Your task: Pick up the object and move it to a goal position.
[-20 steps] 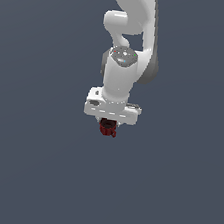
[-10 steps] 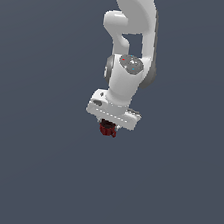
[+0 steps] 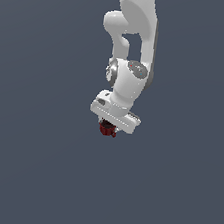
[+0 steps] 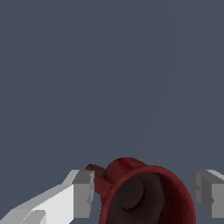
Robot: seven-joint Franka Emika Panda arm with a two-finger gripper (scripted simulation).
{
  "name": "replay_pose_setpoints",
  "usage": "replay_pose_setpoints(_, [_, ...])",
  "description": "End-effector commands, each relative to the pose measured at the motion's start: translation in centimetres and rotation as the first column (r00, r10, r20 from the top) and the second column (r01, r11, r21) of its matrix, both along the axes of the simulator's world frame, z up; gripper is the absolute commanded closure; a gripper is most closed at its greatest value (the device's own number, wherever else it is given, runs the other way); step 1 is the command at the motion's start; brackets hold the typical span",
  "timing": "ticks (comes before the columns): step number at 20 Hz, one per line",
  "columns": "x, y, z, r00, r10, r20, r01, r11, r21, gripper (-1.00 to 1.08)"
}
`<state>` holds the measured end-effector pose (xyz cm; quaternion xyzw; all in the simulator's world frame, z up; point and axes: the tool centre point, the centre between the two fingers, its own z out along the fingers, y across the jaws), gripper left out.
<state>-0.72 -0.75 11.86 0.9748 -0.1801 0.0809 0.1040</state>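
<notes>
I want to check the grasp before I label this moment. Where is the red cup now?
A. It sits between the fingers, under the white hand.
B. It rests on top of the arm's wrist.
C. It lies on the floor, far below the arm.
A: the cup lies between the two fingers, and the exterior view shows it right under the gripper.

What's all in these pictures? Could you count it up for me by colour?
White things: 1, the jointed robot arm with its two-fingered gripper.
Dark red things: 1, the small dark red cup-like object with a dark hollow inside, sitting between the gripper's fingers.
Total: 2. Everything around them is plain grey-blue background.
</notes>
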Motion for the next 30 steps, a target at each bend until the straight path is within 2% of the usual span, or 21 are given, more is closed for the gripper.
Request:
replay_pose_setpoints(1, [-0.1,0.1,-0.4,0.999,-0.034,0.024,0.034,0.999,-0.014,-0.6])
replay_pose_setpoints(8, [-0.6,0.3,-1.3,0.988,-0.12,0.097,0.124,0.992,-0.038,-0.6])
replay_pose_setpoints(15, [-1.0,0.7,-1.9,0.965,-0.196,0.176,0.206,0.978,-0.043,-0.6])
replay_pose_setpoints(22, [-1.5,1.1,-2.1,0.93,-0.263,0.255,0.279,0.96,-0.027,-0.6])
replay_pose_setpoints(30, [-2.0,1.9,-2.2,0.881,-0.332,0.337,0.349,0.937,0.013,-0.6])
